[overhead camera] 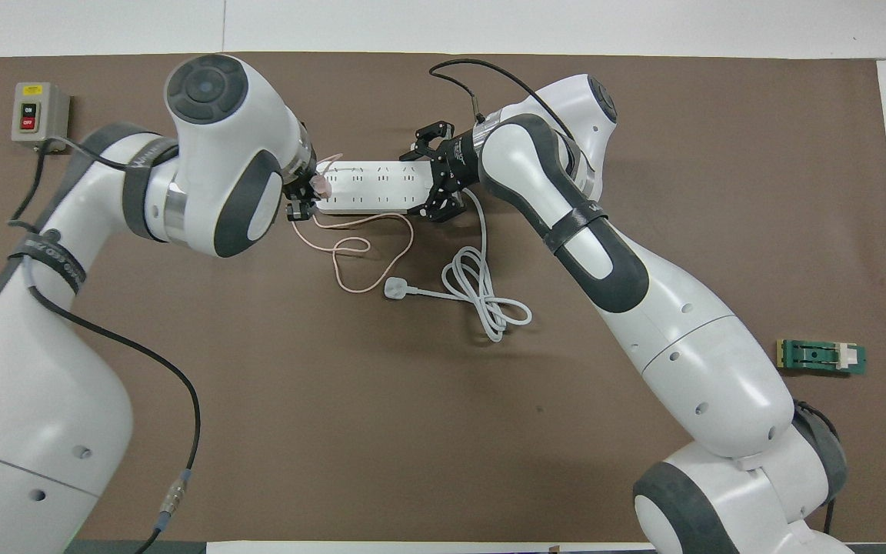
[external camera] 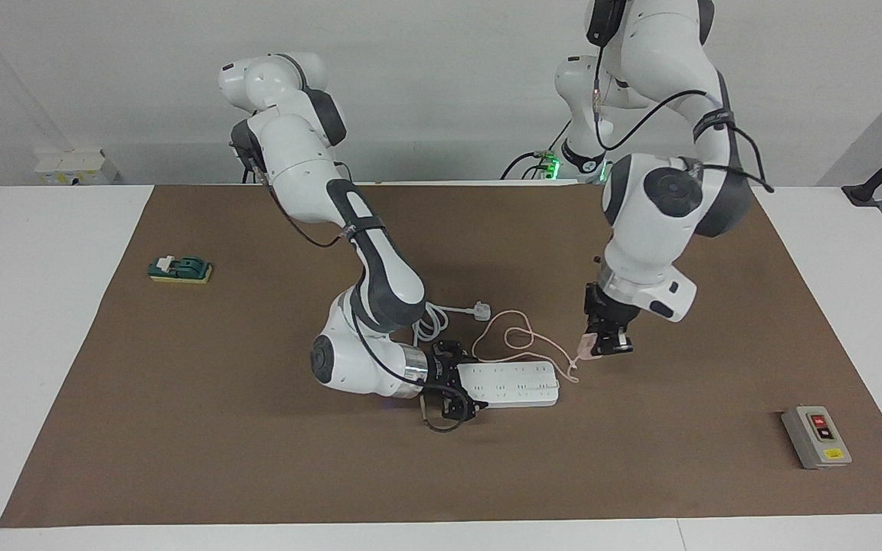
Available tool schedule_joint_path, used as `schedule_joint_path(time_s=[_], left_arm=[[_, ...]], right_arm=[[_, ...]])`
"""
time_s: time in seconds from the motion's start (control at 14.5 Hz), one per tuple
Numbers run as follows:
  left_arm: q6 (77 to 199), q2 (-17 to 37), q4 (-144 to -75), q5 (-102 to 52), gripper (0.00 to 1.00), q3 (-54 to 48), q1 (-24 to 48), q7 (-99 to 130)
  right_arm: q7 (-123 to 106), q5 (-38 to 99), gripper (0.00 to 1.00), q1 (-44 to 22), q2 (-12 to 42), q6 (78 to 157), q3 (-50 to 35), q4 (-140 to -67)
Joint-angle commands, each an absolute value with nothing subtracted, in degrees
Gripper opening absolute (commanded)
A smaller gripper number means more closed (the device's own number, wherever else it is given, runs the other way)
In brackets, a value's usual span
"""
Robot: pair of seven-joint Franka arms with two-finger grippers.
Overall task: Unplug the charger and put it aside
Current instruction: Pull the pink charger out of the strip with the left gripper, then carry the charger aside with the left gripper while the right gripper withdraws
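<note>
My left gripper (external camera: 603, 344) is shut on the small pale pink charger (external camera: 587, 349) and holds it just off the white power strip (external camera: 514, 383), over the mat at the strip's end toward the left arm. In the overhead view the charger (overhead camera: 322, 185) shows at the left gripper's (overhead camera: 301, 198) tip. Its thin pink cable (external camera: 517, 337) hangs down and loops on the mat beside the strip (overhead camera: 370, 188), nearer the robots. My right gripper (external camera: 452, 383) lies low on the mat, its fingers closed across the strip's other end (overhead camera: 428, 175).
The strip's white three-pin plug (external camera: 481, 311) and coiled thick cord (external camera: 426, 321) lie on the brown mat (external camera: 257, 428) nearer the robots. A grey on/off switch box (external camera: 816, 436) sits toward the left arm's end. A green and yellow block (external camera: 179, 268) sits toward the right arm's end.
</note>
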State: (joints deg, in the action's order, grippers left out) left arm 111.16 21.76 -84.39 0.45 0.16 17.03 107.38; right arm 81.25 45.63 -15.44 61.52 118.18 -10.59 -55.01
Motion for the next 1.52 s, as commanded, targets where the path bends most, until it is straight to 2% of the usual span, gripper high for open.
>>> schedule_joint_path(time_s=[0.0, 0.41, 0.62, 0.9, 1.24, 1.45], left_arm=[[106.80, 18.47, -85.61, 0.70, 0.00, -0.09, 15.39, 100.84], [101.08, 16.18, -85.61, 0.88, 0.00, -0.09, 5.21, 80.72], [99.67, 15.74, -85.52, 1.05, 0.00, -0.09, -0.60, 70.69], [102.21, 15.38, -87.26, 0.35, 0.00, -0.09, -3.08, 64.34], [114.06, 10.29, -101.57, 0.35, 0.00, -0.09, -3.51, 57.33], [115.74, 9.14, -104.49, 0.35, 0.00, -0.09, -5.18, 54.32]], right_arm=[[77.34, 43.15, 0.66, -15.56, 63.28, 124.19, -8.61, -55.02], [77.70, 43.15, 0.69, -15.47, 63.02, 123.31, -8.26, -54.84], [78.39, 43.16, 0.99, -15.03, 61.79, 122.17, -8.26, -54.84], [79.89, 43.33, 1.00, -14.50, 57.58, 118.74, -6.77, -54.93], [80.33, 41.49, 1.00, -13.80, 46.95, 111.02, -0.71, -58.17], [79.37, 35.01, 1.00, -12.14, 40.89, 103.56, 1.14, -58.62]])
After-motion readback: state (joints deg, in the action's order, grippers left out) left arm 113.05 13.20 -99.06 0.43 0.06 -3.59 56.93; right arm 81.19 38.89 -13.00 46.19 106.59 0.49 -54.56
